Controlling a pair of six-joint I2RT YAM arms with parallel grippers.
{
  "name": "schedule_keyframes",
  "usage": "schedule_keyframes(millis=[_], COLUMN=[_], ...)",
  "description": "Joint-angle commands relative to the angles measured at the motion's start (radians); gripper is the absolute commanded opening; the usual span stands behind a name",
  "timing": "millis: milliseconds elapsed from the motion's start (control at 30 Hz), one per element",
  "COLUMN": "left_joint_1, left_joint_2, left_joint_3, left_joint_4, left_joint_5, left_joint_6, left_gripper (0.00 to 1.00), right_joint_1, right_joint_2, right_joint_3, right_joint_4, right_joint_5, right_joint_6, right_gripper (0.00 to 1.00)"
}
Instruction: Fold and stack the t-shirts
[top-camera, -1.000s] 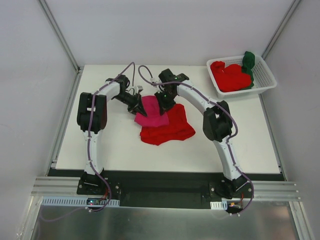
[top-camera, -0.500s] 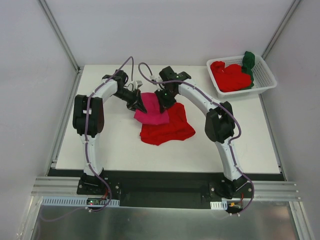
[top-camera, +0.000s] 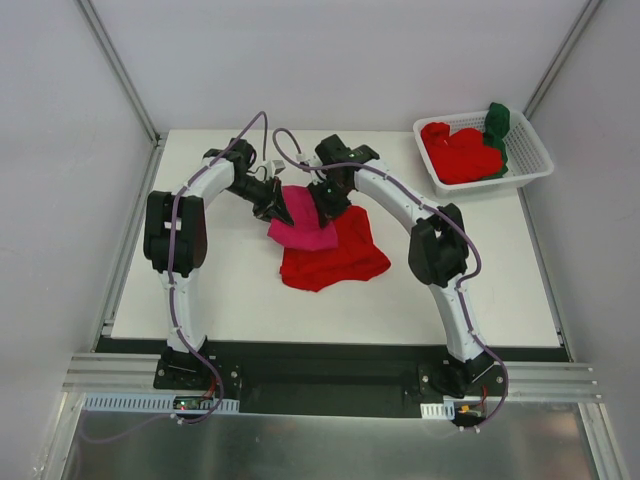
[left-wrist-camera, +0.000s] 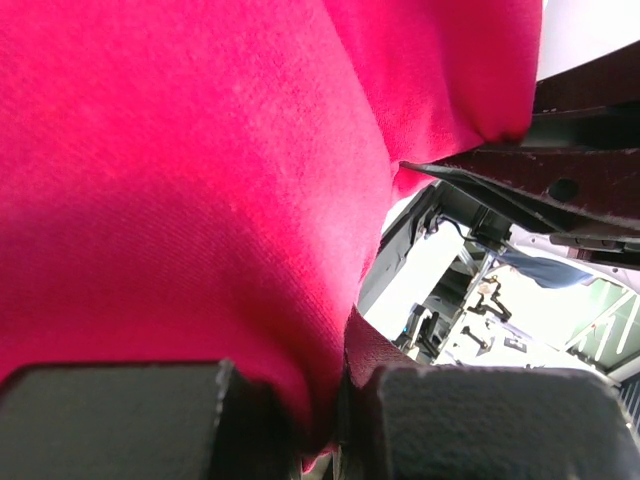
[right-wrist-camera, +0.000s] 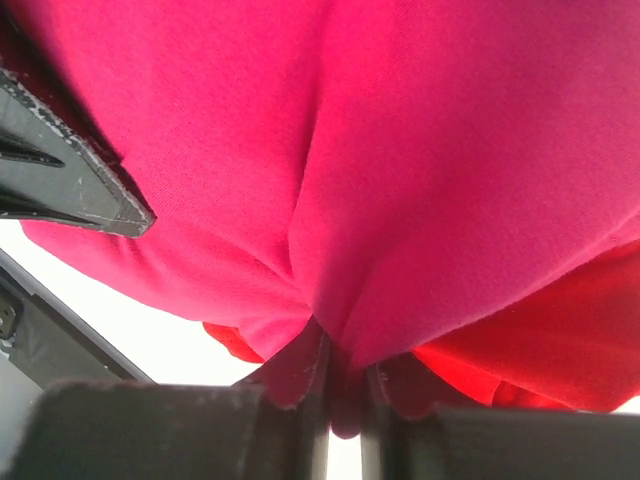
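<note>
A magenta-pink t-shirt (top-camera: 303, 222) hangs bunched between my two grippers at the table's middle back. Its lower part rests on a crumpled red t-shirt (top-camera: 335, 258) lying on the table. My left gripper (top-camera: 281, 209) is shut on the pink cloth (left-wrist-camera: 200, 200) at its left edge. My right gripper (top-camera: 322, 208) is shut on the pink cloth (right-wrist-camera: 420, 150) at its right edge, with red cloth (right-wrist-camera: 540, 350) showing below. The two grippers stand close together, and the right one's fingers (left-wrist-camera: 520, 180) show in the left wrist view.
A white slotted basket (top-camera: 533, 160) sits at the back right corner, holding red shirts (top-camera: 460, 152) and a dark green one (top-camera: 498, 125). Metal frame posts stand at the table's back corners.
The left arm swung its elbow outward and its gripper rose slightly. The pink shirt stayed bunched up between them. The right gripper barely moved.
</note>
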Motion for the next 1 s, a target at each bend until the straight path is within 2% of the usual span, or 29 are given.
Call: schedule_keyframes(millis=[0,67,133,167,267,333,367,500,767,967], left_joint_1=[-0.008,-0.006,-0.008,-0.008,-0.008,-0.008,-0.008,-0.008,-0.008,-0.008], left_joint_2=[-0.081,-0.082,-0.085,-0.085,-0.09,-0.093,-0.095,-0.096,-0.105,-0.107], left_joint_3=[0.011,0.014,0.014,0.014,0.011,0.011,0.012,0.025,0.029,0.015], left_joint_4=[-0.029,-0.033,-0.033,-0.033,-0.031,-0.033,-0.033,-0.033,-0.031,-0.033], left_joint_5=[0.035,0.037,0.04,0.039,0.045,0.045,0.046,0.057,0.075,0.075], left_joint_6=[0.034,0.034,0.034,0.033,0.034,0.036,0.036,0.037,0.046,0.053], left_gripper=[0.0,0.0,0.0,0.0,0.0,0.0,0.0,0.0,0.0,0.0], right_joint_1=[0.009,0.009,0.009,0.009,0.009,0.009,0.01,0.01,0.016,0.012], right_joint_2=[-0.072,-0.073,-0.073,-0.073,-0.076,-0.077,-0.077,-0.08,-0.111,-0.131], right_joint_3=[0.02,0.022,0.022,0.022,0.02,0.019,0.02,0.014,-0.021,-0.13], right_joint_4=[-0.028,-0.03,-0.03,-0.03,-0.034,-0.034,-0.036,-0.048,-0.091,-0.091], right_joint_5=[0.023,0.023,0.03,0.033,0.042,0.055,0.062,0.092,0.056,-0.089], right_joint_6=[-0.022,-0.031,-0.03,-0.035,-0.039,-0.044,-0.048,-0.076,-0.101,-0.035], right_gripper=[0.25,0.28,0.45,0.56,0.7,0.76,0.85,0.89,0.89,0.89])
